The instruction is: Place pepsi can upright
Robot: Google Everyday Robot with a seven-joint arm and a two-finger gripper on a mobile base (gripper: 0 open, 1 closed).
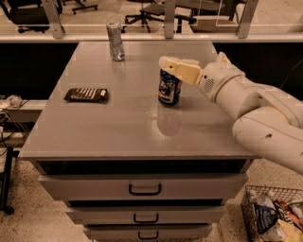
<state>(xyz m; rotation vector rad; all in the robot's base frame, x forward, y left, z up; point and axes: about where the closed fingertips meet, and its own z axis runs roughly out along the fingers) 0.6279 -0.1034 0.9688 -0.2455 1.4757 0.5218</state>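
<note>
One camera only, so no second view overlaps it. It looks from above on the drawer side of the cabinet (94,186), facing down and forward across the tabletop (118,123). My pincer (174,69) sits just right of frame centre in the upper half, at middle range. My arm (265,113) enters from the lower right. Beyond the pincer the view reaches office chairs (147,10). Nearer than the pincer it takes in the drawer fronts and the floor (28,222).
</note>
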